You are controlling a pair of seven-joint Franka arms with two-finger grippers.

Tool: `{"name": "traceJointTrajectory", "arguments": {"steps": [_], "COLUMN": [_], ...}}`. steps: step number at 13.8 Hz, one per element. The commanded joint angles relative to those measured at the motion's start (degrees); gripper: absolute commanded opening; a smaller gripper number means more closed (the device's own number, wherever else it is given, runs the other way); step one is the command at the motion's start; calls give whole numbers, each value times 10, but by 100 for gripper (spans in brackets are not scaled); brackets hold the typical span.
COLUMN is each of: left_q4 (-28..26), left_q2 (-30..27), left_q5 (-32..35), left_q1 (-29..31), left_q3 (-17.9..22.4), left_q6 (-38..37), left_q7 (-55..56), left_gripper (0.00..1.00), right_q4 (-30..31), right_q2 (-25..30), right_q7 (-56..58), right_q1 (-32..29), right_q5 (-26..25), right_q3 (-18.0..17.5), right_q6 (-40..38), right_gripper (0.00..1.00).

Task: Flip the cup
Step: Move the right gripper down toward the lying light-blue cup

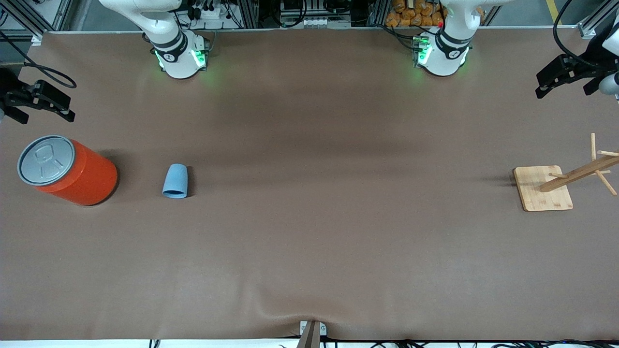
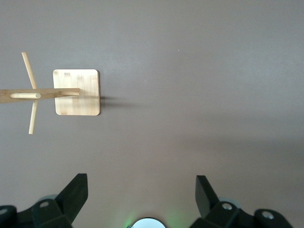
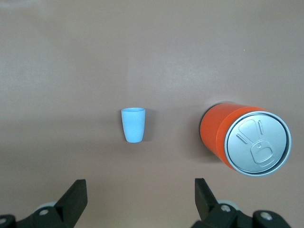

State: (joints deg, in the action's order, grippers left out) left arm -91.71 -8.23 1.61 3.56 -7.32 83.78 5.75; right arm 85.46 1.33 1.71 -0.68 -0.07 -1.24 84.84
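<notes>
The cup (image 1: 175, 181), a small light-blue tumbler, lies on its side on the brown table toward the right arm's end, its wide mouth turned toward the front camera. The right wrist view shows the cup (image 3: 133, 125) well ahead of the fingers. My right gripper (image 1: 65, 107) hangs open and empty over the table's edge at that end, over a spot farther from the front camera than the orange can; in its own view the right gripper (image 3: 141, 187) holds nothing. At the table's other end my left gripper (image 1: 539, 86) hangs open and empty, shown as the left gripper (image 2: 141, 183).
A big orange can (image 1: 72, 171) with a grey pull-tab lid stands beside the cup, closer to the table's end, also seen as the can (image 3: 244, 137). A wooden peg stand (image 1: 544, 188) on a square base sits toward the left arm's end, its base (image 2: 85, 102) under the left wrist camera.
</notes>
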Motion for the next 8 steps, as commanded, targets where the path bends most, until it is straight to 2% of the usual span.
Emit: {"name": "traceJointTrajectory", "arguments": {"steps": [1, 6, 8], "left_q4": [10, 11, 11], "left_q2": [1, 1, 6], "left_q5": [-13, -14, -14], "left_q1": [7, 7, 7], "left_q3": [-2, -2, -3], "left_q6": [-1, -1, -1], "left_q7": [-11, -14, -14], "left_gripper": [100, 100, 100], "right_q4": [-10, -11, -11], "right_q2": [-4, -8, -25], "right_q7": [0, 7, 7], "right_q1": [-7, -9, -8], "right_q5": [-6, -9, -7], "right_q3": [-6, -6, -7], "right_q6": [-3, -8, -11], "right_gripper": [100, 100, 100]}}
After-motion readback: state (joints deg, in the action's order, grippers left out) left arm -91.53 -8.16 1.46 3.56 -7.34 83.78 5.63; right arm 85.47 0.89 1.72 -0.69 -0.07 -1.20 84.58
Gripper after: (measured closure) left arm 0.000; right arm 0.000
